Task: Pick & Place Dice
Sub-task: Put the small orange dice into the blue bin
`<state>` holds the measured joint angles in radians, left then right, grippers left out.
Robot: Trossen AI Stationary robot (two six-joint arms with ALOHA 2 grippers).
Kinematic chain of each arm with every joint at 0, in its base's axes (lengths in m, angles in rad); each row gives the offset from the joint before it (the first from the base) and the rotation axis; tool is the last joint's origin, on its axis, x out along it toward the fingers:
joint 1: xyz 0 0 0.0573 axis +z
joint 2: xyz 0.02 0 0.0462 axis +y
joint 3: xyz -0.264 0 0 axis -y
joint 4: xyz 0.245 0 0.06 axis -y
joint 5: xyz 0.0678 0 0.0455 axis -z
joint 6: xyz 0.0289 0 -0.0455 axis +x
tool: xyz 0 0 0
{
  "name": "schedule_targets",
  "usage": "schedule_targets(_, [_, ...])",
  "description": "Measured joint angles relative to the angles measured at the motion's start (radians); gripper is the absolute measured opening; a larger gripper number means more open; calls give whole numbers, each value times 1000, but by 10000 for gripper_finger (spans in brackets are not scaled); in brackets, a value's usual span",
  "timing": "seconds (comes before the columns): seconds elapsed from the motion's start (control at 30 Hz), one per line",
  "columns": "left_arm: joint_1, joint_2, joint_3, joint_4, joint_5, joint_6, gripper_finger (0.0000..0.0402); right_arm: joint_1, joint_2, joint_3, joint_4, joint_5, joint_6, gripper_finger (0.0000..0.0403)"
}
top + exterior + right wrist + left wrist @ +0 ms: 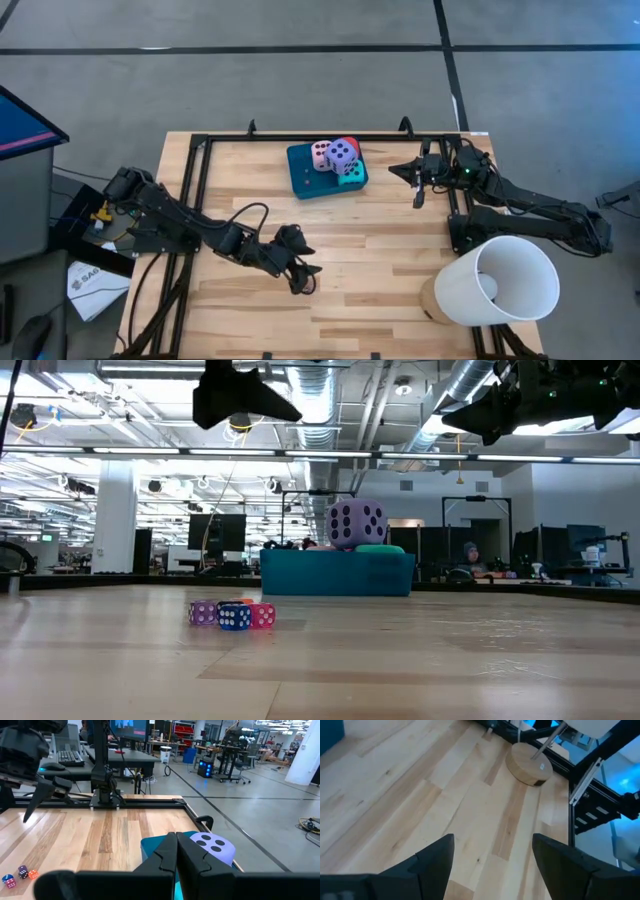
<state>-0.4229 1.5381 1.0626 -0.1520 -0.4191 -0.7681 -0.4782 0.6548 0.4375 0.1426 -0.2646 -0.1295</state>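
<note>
I see the big dice piled on the teal tray (305, 175) at the far side of the table (380, 250): the purple die (343, 154) on top, pink die (322, 155) beside it, red die (350, 143) behind, turquoise die (352, 172) underneath. My right gripper (417, 190) hangs just beside them, fingers pressed together, empty. My left gripper (303, 279) moves near me, fingers wide apart, empty. A white lamp (497, 282) stands nearby. Some tiny dice (232, 615) lie on the wood.

High view overhead; low view table-level; both share teal tray (305, 172).
</note>
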Motion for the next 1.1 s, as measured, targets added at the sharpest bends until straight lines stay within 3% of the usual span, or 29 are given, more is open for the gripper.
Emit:
schedule_targets(0.43, [11,134,0,3,-7,-29,260,0,0,0,0,0,0,0])
schedule_targets(0.67, [8,219,0,2,94,-34,260,0,0,0,0,0,0,0])
schedule_targets(0.83, [8,276,0,-15,169,-128,260,0,0,0,0,0,0,0])
schedule_targets(1.1, [9,299,0,-63,183,-157,260,0,0,0,-1,0,2,0])
